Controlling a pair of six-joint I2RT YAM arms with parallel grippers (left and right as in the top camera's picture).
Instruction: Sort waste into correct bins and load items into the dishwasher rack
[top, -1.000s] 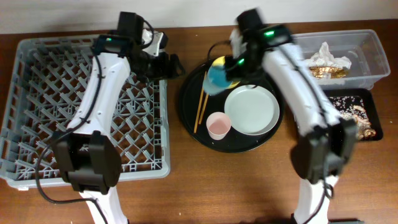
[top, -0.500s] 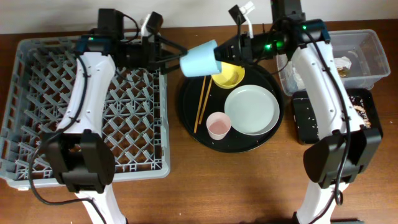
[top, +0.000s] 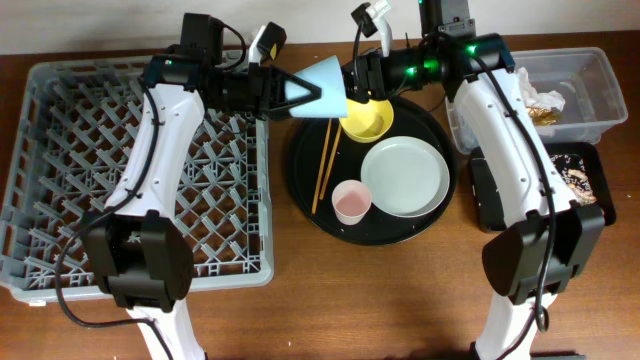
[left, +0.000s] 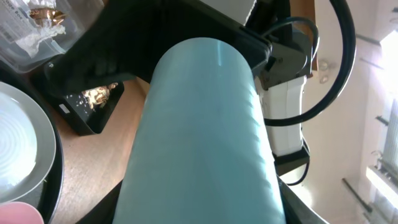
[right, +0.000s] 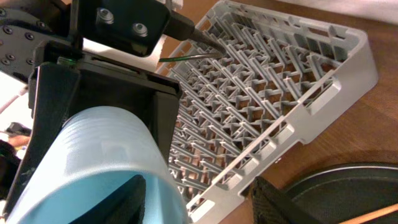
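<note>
The light blue cup (top: 330, 86) hangs in the air on its side between both arms, over the gap between the dishwasher rack (top: 60, 160) and the round black tray (top: 297, 165). My left gripper (top: 300, 92) is shut on the cup's body (left: 199, 124), a finger on either side. My right gripper (top: 352, 82) is open at the cup's mouth (right: 93, 155): one finger sits inside, the other stands well away from the wall. On the round tray lie a yellow bowl (top: 368, 120), a pale plate (top: 404, 177), a pink cup (top: 351, 201) and chopsticks (top: 323, 165).
At the far right a clear tub (top: 590, 95) holds white napkins (top: 528, 90) and a foil wrapper (top: 540, 114). In front of it, a shallow black tray (top: 590, 160) holds food scraps (top: 575, 185), partly hidden by my right arm. The rack's pegs (right: 280, 74) lie well below the cup.
My left gripper has shut on the cup, which the right gripper carried across from the round tray. The right gripper's jaws have opened and let go of the rim.
</note>
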